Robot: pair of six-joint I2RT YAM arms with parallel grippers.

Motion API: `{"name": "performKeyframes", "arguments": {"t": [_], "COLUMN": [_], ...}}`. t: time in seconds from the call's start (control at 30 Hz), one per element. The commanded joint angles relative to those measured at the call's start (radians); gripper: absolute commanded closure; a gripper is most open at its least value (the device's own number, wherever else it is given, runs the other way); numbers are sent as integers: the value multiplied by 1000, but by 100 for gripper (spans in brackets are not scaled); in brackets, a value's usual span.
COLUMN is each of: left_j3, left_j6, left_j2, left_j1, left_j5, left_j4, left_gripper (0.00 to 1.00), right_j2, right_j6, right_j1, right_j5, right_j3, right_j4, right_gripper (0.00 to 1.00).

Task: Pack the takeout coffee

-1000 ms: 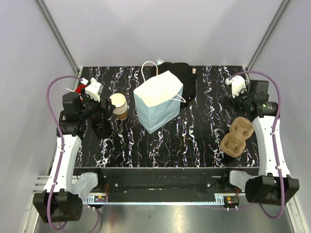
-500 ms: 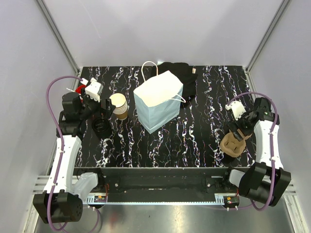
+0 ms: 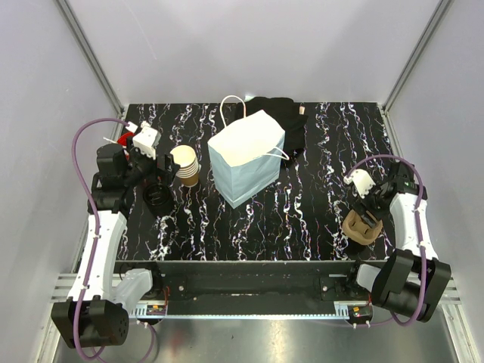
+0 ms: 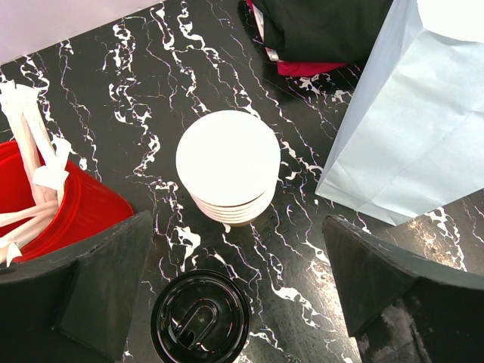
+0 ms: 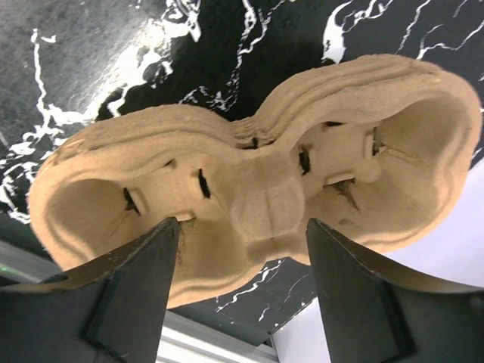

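Black-lidded takeout coffee (image 4: 200,318) stands upright on the marble-pattern table (image 3: 302,219), left side, near the front edge. In the left wrist view it's at the bottom of frame, lid on, sip tab facing up.

Left gripper (image 3: 151,172) hovers above that area with its jaws spread wide and nothing between them. Its fingers (image 4: 98,291) frame the cup from either side without touching it.

Just beyond the coffee is the nested stack of tan cups (image 4: 227,166), upright with the cream insides showing. The two are near each other but apart. The red cup of straws (image 4: 60,215) is at far left, partly behind the left finger. The pale blue paper bag (image 3: 246,155) stands mid-table with its mouth open and white handles up, just right of the cup stack. Behind the bag there's a dark bundle (image 3: 283,121) with a bit of red showing under it in the left wrist view.

Right gripper (image 3: 368,214) is low over the tan pulp two-cup carrier (image 5: 249,189) at the table's front right. Jaws are apart, and its fingers (image 5: 128,287) straddle the carrier's narrow middle bridge. Can't tell if the tips actually contact the pulp. Both carrier wells hold nothing. Coffee and carrier are well apart, on opposite sides of the table.
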Motion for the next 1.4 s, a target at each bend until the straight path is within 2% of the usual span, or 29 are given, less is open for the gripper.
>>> {"name": "performKeyframes", "arguments": {"t": [0.0, 0.33, 0.47, 0.73, 0.8, 0.93, 0.97, 1.07, 1.37], "left_j3": [17, 17, 15, 17, 17, 15, 17, 15, 15], "left_j6": [13, 11, 11, 10, 10, 8, 10, 10, 11], "left_j2": [-15, -18, -15, -15, -16, -18, -18, -18, -16], "left_j1": [-1, -1, -1, -1, -1, -4, -3, -1, -3], "left_j5": [28, 30, 30, 30, 31, 31, 31, 33, 36], "left_j4": [25, 25, 24, 25, 25, 25, 24, 24, 25], "left_gripper": [1, 1, 1, 1, 1, 1, 1, 1, 1], "right_j2": [-4, -13, -34, -93, -99, -88, -83, -56, 18], "right_j6": [-13, -29, -27, -15, -12, -15, -18, -16, 7], "right_j1": [-5, -19, -22, -22, -21, -22, -22, -27, -38], "right_j5": [4, 5, -4, -35, -38, -19, -16, -22, -53], "right_j3": [-5, -30, -21, 36, 41, 28, 24, 7, -5], "right_j4": [58, 59, 48, -7, -21, -22, -21, -13, 47], "right_gripper": [28, 56, 71, 80, 80, 54, 52, 46, 42]}}
